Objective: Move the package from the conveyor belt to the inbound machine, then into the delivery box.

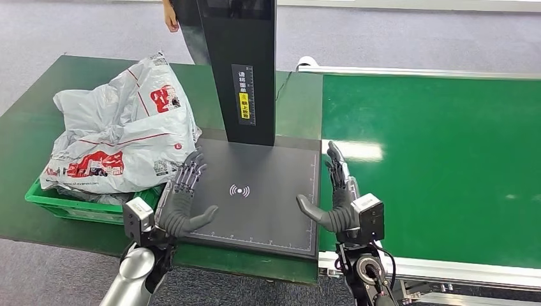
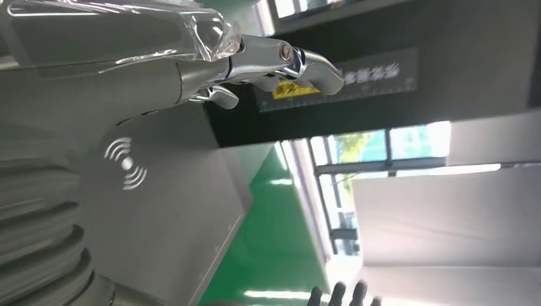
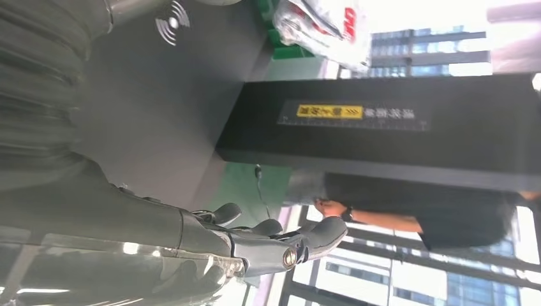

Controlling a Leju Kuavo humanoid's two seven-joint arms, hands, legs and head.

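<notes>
The inbound machine is a dark scan plate point(image 1: 255, 191) with a wireless symbol and a black upright column point(image 1: 239, 70) behind it. My left hand point(image 1: 185, 197) hovers at the plate's left edge, fingers spread, holding nothing. My right hand point(image 1: 338, 194) mirrors it at the plate's right edge, also with fingers apart and empty. White and grey plastic packages with red print point(image 1: 124, 131) are heaped in the green delivery box point(image 1: 60, 203) to the left. The green conveyor belt point(image 1: 440, 159) on the right carries no package. The plate point(image 2: 185, 191) and the plate point(image 3: 172, 95) appear in both wrist views.
A person point(image 1: 171, 14) stands behind the column at the far side of the table; an arm point(image 3: 376, 220) of theirs appears in the right wrist view. The green table point(image 1: 25, 140) extends left of the box. The conveyor's metal rail point(image 1: 446, 274) runs near my right arm.
</notes>
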